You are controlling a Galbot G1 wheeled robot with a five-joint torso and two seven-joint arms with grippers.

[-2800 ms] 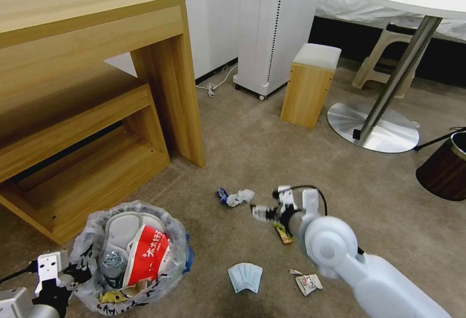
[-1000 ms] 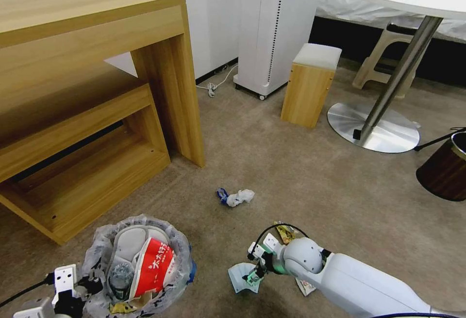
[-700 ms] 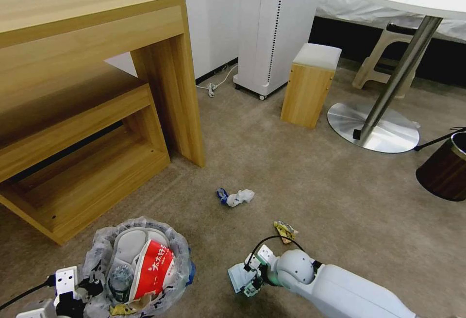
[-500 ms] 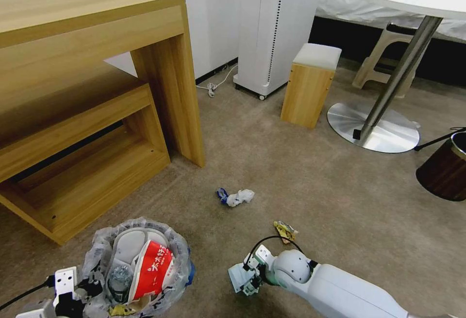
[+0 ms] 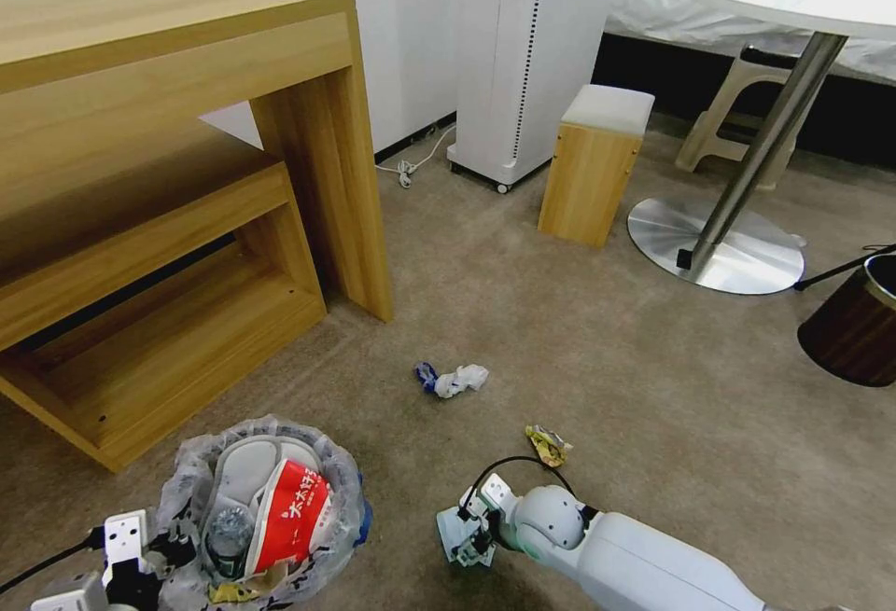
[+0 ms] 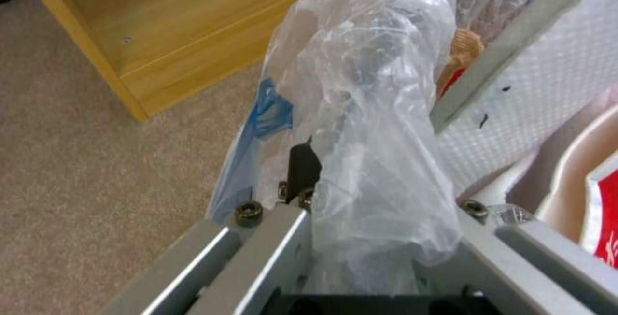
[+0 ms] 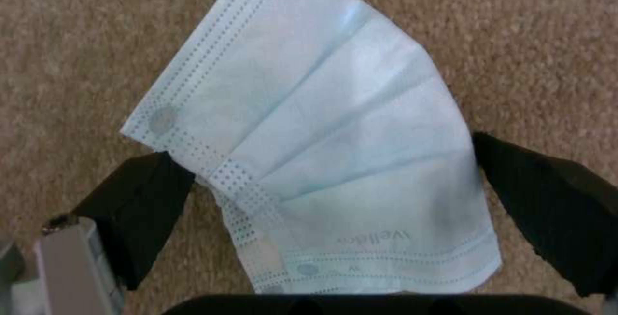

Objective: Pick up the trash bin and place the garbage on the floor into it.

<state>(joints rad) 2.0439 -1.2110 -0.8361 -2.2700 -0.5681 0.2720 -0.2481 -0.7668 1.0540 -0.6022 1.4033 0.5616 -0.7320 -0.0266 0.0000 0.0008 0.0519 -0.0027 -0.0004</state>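
- Your right gripper [image 7: 322, 199] is down at the floor [image 5: 579, 331], directly over the blue face mask [image 7: 316, 160]. Its two black fingers [image 7: 135, 208] stand spread, one at each side edge of the mask, and nothing is clamped between them.
- The mask lies flat on the beige carpet, pleats up, just right of the trash bin [image 5: 187, 490] in your head view.
- Your left gripper [image 5: 154, 550] is clenched on the bin's bagged rim at the near-left side; the wrist view shows crinkled plastic bunched between its fingers.
- The bin sits at the lower left, in front of the wooden desk [image 5: 187, 79]. It holds a white slipper [image 5: 245, 466], the red-white paper bowl [image 5: 294, 513] and a small plastic bottle [image 5: 227, 536].
- Litter lying loose on the carpet: a white tissue with a blue scrap [image 5: 453, 378] mid-floor, and a yellow wrapper [image 5: 548, 444] just beyond your right arm.
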